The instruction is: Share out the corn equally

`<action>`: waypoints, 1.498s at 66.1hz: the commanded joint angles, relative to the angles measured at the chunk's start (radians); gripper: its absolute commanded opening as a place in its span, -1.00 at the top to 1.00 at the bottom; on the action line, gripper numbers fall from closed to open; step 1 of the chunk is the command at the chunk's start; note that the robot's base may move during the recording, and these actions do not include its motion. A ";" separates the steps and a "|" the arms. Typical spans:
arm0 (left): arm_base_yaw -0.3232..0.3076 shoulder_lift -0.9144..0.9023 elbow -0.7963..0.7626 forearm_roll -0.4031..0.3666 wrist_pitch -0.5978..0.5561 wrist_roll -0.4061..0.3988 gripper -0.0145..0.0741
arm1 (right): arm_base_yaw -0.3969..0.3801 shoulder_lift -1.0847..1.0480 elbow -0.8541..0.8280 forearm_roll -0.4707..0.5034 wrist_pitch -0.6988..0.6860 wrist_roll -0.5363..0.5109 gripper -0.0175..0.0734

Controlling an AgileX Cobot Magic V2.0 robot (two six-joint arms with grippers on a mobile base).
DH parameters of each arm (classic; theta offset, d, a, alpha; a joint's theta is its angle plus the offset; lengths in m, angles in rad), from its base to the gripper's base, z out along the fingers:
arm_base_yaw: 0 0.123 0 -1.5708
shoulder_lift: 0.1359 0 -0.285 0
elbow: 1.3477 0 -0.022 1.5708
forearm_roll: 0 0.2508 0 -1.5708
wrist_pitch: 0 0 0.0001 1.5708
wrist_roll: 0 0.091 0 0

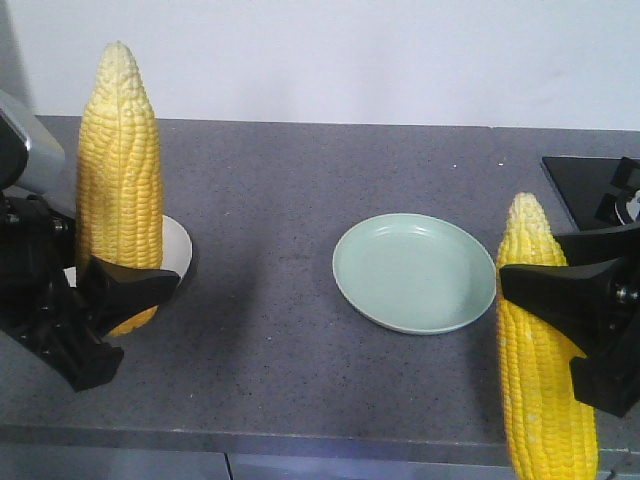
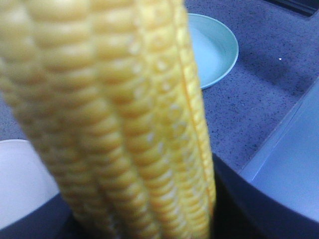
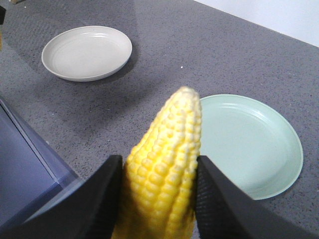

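Note:
Each gripper holds one corn cob upright above the grey counter. My left gripper (image 1: 115, 290) is shut on a tall yellow cob (image 1: 120, 170) in front of the white plate (image 1: 180, 240); in the left wrist view that cob (image 2: 114, 124) covers much of the picture, with the dark fingers showing on both sides of it at the bottom. At the right my other gripper (image 1: 560, 290) is shut on a second cob (image 1: 540, 400), just right of the pale green plate (image 1: 414, 272). The right wrist view shows this cob (image 3: 164, 174) pinched between both black fingers (image 3: 222, 204), with the green plate (image 3: 249, 144) and white plate (image 3: 87, 52) beyond, both bare.
A black stove top (image 1: 600, 185) lies at the counter's far right corner. The counter's front edge (image 1: 300, 440) runs below both grippers, with a pale drawer front (image 3: 25, 169) under it. A white wall stands behind the counter.

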 commanded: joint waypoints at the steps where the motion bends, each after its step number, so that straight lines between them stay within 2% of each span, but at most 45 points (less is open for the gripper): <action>1: -0.001 -0.018 -0.025 -0.019 -0.059 -0.001 0.02 | -0.004 -0.005 -0.025 0.015 -0.064 -0.008 0.28; 99: -0.001 -0.018 -0.025 -0.019 -0.059 -0.001 0.02 | -0.004 -0.005 -0.025 0.015 -0.064 -0.008 0.28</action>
